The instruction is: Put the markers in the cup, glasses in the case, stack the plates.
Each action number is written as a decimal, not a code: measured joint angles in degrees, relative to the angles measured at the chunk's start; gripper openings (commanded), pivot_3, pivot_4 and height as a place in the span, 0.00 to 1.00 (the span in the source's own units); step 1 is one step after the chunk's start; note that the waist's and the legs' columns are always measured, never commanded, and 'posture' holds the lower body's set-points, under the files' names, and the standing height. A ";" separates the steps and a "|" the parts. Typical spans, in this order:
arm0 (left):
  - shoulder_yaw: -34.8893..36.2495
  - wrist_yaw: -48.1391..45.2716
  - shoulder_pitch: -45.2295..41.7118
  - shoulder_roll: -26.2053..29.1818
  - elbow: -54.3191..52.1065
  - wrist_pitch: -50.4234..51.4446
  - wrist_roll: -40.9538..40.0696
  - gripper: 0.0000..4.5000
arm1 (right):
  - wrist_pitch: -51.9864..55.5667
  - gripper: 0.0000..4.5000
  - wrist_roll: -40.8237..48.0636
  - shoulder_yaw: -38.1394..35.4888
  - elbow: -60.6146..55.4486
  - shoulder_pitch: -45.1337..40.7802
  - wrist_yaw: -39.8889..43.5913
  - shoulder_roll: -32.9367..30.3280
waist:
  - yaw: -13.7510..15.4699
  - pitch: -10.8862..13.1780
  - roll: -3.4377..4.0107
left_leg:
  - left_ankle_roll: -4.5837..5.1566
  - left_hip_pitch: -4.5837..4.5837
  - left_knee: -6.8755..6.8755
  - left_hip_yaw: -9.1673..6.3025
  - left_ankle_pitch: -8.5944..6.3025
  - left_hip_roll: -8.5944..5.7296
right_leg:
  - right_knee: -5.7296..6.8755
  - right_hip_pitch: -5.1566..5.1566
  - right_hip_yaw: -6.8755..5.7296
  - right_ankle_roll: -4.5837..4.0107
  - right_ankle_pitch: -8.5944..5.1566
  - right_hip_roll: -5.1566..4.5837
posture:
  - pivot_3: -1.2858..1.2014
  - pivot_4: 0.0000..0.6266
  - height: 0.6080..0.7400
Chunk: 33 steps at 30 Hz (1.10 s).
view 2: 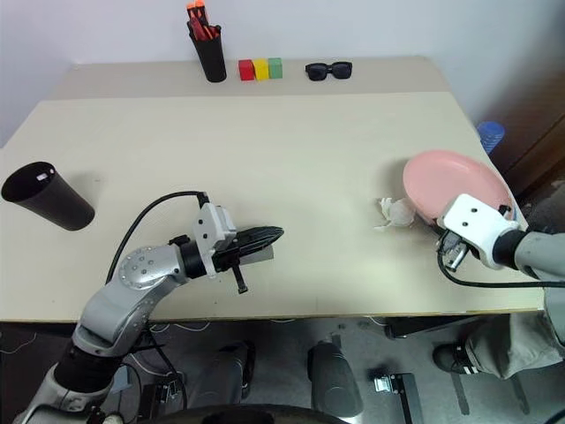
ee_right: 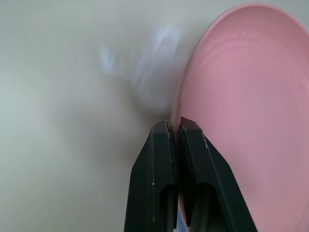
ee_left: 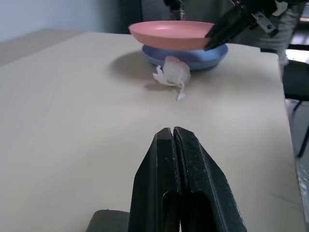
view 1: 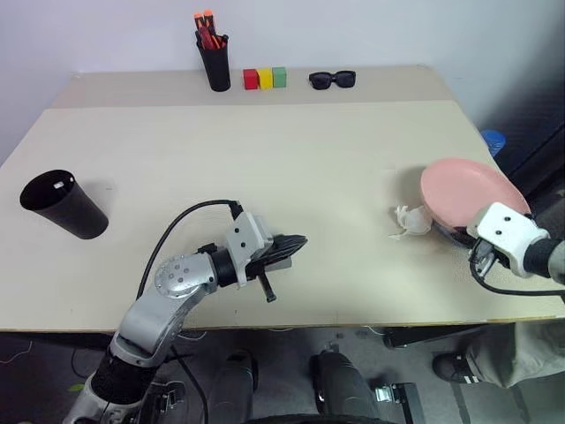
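Plates: showing in the head view as a pink plate (view 1: 463, 190) held up at three o'clock over the desk (view 1: 291, 159), with a crumpled white scrap (view 1: 410, 221) just beside its rim. Standing at nine o'clock, the black cup (view 1: 62, 205), contents too dark to tell. Waiting at twelve o'clock: pen holder (view 1: 214, 62), coloured blocks (view 1: 265, 78), sunglasses (view 1: 333, 79). Hovering near six o'clock, the left claw (view 1: 296, 243), with a grey flat thing (view 2: 258, 254) just under it, possibly the case, though not sure.

Looking along the left claw in the left wrist view: fingers pressing fully together, gripping nothing. Beyond, pink plate held over the blue plate (ee_left: 193, 57), and the right claw (ee_left: 211, 42) touching the pink rim.

Looking along the right claw in the right wrist view: fingers closing tight, seemingly pinching the pink plate's edge.

Judging progress: stacking nearly finished, needing only release once the pink plate is resting squarely. Treating markers-into-cup and glasses-into-case as unconfirmed and likely remaining.
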 measured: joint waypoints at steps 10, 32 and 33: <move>0.95 -0.05 -0.41 0.47 1.28 -0.96 1.00 0.00 | -0.14 0.65 1.51 2.07 -1.09 -7.09 -1.07 1.11 | 0.24 0.01 -0.02 | 0.00 -0.04 0.02 -0.03 0.00 0.00 | -0.02 0.02 -0.01 0.02 0.00 -0.01 | 0.52 0.24 1.00; 2.95 4.46 4.70 1.22 -4.70 1.68 1.03 0.00 | -16.94 0.01 -11.66 19.79 16.52 -18.45 -7.01 4.23 | 0.38 0.02 -0.04 | -0.01 -0.15 0.06 -0.04 0.00 -0.02 | -0.03 -0.05 -0.01 0.02 0.00 -0.04 | 0.52 0.24 1.00; 3.05 4.63 4.70 1.14 -4.78 1.68 1.01 0.00 | -16.33 0.01 -11.00 19.17 15.96 -18.46 -6.98 4.23 | 0.36 0.02 -0.04 | -0.01 -0.15 0.07 -0.04 0.00 -0.02 | -0.03 -0.06 -0.01 0.02 0.00 -0.04 | 0.52 0.24 1.00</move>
